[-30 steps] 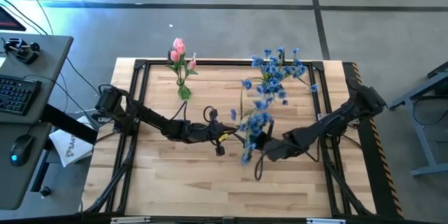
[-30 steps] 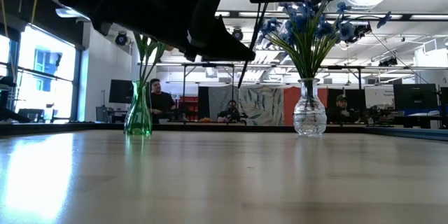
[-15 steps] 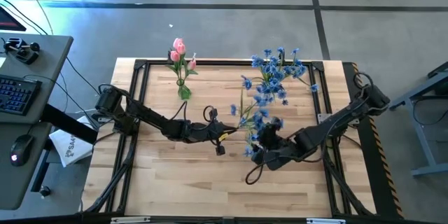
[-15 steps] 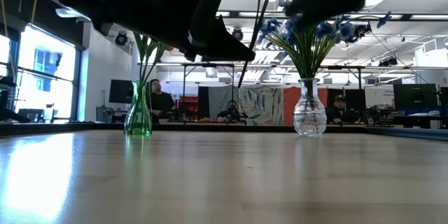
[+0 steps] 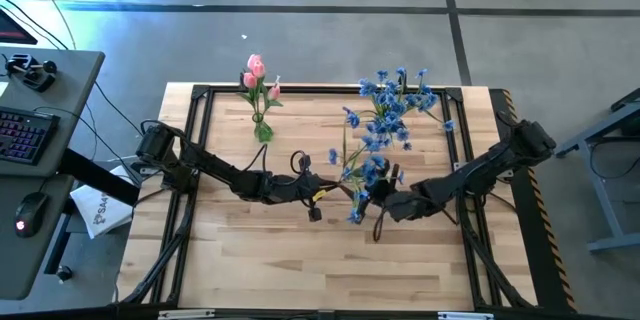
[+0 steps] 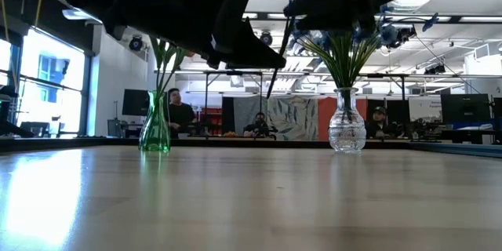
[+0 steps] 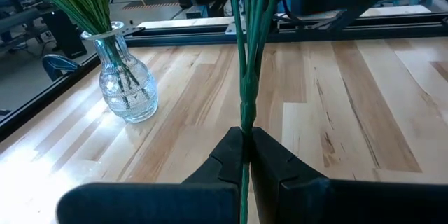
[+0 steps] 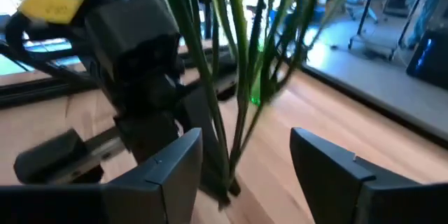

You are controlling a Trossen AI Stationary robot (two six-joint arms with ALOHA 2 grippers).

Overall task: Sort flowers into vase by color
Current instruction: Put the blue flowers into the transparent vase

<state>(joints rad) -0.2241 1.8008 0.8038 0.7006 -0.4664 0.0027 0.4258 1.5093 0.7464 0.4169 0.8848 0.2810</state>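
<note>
A blue-blossomed flower (image 5: 362, 172) is held up over the table's middle by my left gripper (image 5: 338, 193), which is shut on its green stem (image 7: 245, 105). My right gripper (image 5: 378, 200) is open just right of it. Its two fingers stand on either side of the stems (image 8: 238, 98), and I see no touch. A clear vase (image 5: 395, 125) with several blue flowers stands on the far right part of the table. A green vase (image 5: 262, 130) with pink tulips (image 5: 256, 68) stands far left. My left gripper pinches the flower's green stem (image 7: 244, 127) between its two fingers, partway along it and below the blossoms. The fingers come level from the table's left and lie across the stem. The flower is lifted clear, and its stem end (image 6: 271, 86) hangs tilted below the fingers.
A black frame (image 5: 200, 95) runs around the wooden table top. Bare wood lies toward the near edge (image 5: 300, 270). A desk with a keyboard (image 5: 25, 130) stands off the table's left. People sit in the room beyond the table (image 6: 179, 114).
My right gripper has dipped toward the near edge and come back toward the far side, ending close beside the held stem. The stem's loose lower end has stayed where it was. My left arm has kept still.
</note>
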